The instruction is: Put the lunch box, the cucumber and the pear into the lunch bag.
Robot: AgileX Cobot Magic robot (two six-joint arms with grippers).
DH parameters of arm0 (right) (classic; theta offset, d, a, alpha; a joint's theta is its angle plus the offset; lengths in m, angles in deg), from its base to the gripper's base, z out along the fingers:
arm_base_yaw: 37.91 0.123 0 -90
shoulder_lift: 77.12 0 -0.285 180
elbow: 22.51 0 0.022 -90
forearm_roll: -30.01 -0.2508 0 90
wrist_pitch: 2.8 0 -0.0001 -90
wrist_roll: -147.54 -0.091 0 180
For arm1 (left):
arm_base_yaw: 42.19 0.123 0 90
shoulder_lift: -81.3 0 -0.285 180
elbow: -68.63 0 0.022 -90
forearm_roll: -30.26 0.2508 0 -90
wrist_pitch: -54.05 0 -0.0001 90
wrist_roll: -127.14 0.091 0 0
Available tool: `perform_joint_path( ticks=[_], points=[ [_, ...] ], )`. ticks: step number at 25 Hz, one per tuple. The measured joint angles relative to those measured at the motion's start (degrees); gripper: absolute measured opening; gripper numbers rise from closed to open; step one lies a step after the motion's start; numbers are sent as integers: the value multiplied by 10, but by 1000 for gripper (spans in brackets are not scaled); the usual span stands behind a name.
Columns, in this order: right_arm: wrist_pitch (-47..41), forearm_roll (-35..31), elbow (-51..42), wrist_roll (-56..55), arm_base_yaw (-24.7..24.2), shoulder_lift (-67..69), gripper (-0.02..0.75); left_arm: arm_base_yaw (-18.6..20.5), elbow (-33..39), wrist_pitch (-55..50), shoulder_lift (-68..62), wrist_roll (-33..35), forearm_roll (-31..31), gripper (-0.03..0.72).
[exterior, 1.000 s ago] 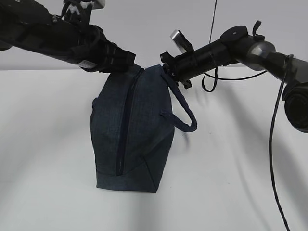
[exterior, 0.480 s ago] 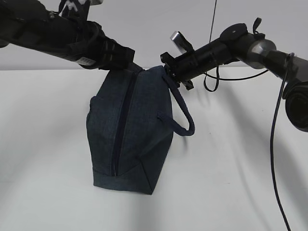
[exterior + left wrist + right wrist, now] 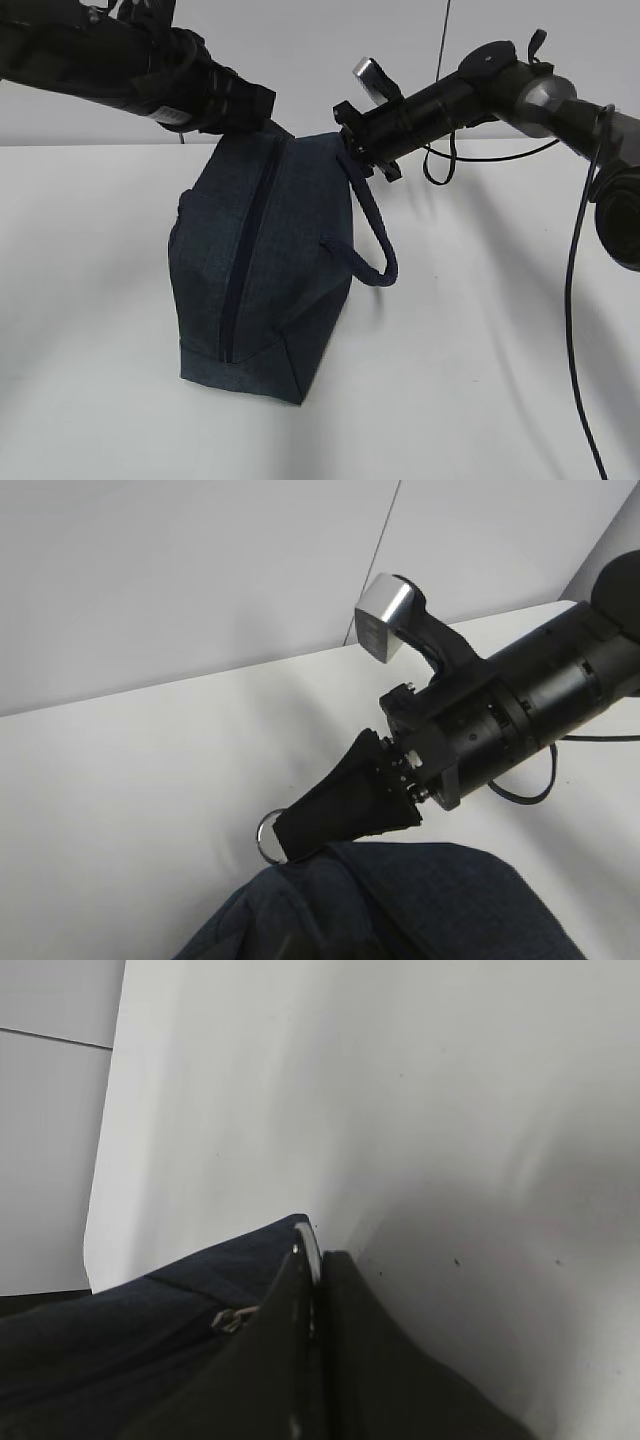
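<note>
Right gripper [image 3: 312, 1305]: fingers pressed together on the silver ring pull [image 3: 268, 832], seen edge-on between the dark finger pads in the right wrist view and beside the fingertips in the left wrist view. Left gripper [image 3: 262, 108]: its fingers are hidden against the far top corner of the bag [image 3: 265, 260], at the upper end of the zipper [image 3: 247, 255]; the narrow gap between them suggests a pinch on the fabric there, though the contact itself cannot be seen.

The bag stands on the white table [image 3: 480, 350], left of centre, its base on the surface. Its long axis runs from the near left base up to the far top edge between the two grippers, the body tilted. The zipper is closed and follows this axis along the face toward the camera. The loop handle [image 3: 372, 240] hangs off the right side, just below the right gripper. The left arm [image 3: 110, 60] enters from the far left, the right arm [image 3: 500, 90] from the far right.
</note>
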Motion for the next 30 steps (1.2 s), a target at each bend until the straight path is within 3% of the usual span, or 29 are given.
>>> perform_joint_path(
  ticks=[14, 18, 21, 22, 25, 27, 30],
  points=[
    [2, -9, 0, 4, 0, 0, 3, 0, 0, -16, -9, 2, -23, 24],
    [21, 2, 0, 17, -1, 6, 129, 0, -3, -16, -31, 2, -36, 39],
    [31, 22, 11, 19, -5, 12, 291, 0, -3, -18, -39, 2, -38, 129],
    [32, 25, 22, 20, -6, 12, 358, 0, -3, -18, -40, 2, -38, 183],
    [33, 36, 64, 20, -6, 12, 447, 0, -3, -18, -40, 3, -27, 357],
    [33, 60, 92, 17, -6, 12, 462, 0, -3, -18, -40, 3, -18, 440],
    [32, 99, 137, -9, -6, 12, 468, 0, -3, -18, -37, 3, -14, 480]
  ],
)
